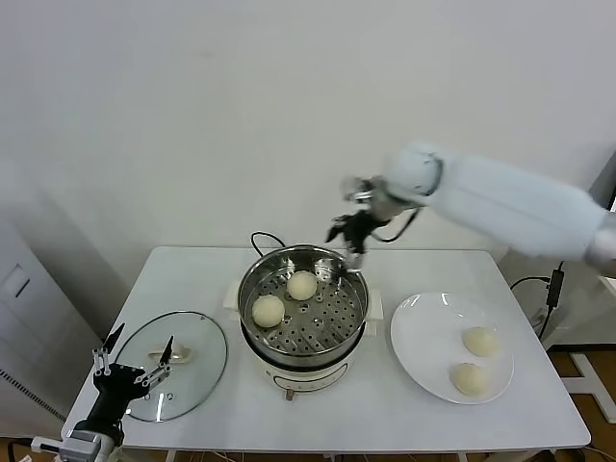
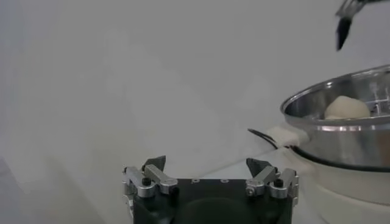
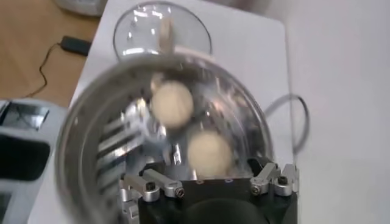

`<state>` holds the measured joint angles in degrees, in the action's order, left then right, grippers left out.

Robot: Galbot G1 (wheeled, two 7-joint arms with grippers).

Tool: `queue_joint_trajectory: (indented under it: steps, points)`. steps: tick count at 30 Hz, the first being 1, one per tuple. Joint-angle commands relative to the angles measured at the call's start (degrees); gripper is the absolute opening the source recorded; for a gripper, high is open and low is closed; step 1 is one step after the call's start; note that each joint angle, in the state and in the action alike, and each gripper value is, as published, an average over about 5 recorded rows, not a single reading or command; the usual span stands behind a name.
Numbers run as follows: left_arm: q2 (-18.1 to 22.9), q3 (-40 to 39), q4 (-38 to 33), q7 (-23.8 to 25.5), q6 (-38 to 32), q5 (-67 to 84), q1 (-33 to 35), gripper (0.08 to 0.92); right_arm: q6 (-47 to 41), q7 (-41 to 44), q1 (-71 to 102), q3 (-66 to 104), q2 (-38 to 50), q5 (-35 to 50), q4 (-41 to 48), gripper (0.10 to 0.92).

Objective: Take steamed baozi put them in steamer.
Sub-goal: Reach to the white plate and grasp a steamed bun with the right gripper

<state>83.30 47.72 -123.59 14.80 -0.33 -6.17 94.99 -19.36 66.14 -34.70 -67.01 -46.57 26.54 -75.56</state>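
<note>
While above steamer (image 1: 303, 313), right gripper (image 1: 348, 234) jaws wide, empty.

Cream-white steamed baozi (image 1: 301, 285) sit in the shiny silver steamer (image 1: 303, 332) (perforated tray); white plate (image 1: 423, 337), white surface (image 1: 366, 414).

The steamer (image 2: 341, 131) is cut off by the left wrist view's edge, its rim hiding most of one steamed baozi (image 2: 346, 108).
</note>
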Motion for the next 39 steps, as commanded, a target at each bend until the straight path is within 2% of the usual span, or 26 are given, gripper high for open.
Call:
queue_joint_trajectory:
  steps: [1,6,12,39]
  points:
    - [-0.34,-0.18,-0.23,0.00,0.30,-0.20,-0.01,0.823,10.76,11.09,7.50,4.99,17.98,-18.61,0.99,0.823]
    - [-0.38,-0.47,-0.32,-0.04,0.48,-0.56,-0.19,0.823,12.33,11.15,22.65,11.64,21.99,-25.33,-4.40,0.823]
    - [-0.52,-0.85,-0.29,-0.07,0.69,-1.07,-0.33,0.823,13.14,10.68,36.83,21.82,21.89,-32.17,-5.30,0.823]
    - [-0.01,-1.08,0.87,-0.14,0.73,-1.97,-0.55,0.823,12.99,8.57,39.27,19.87,15.33,-35.55,0.56,0.823]
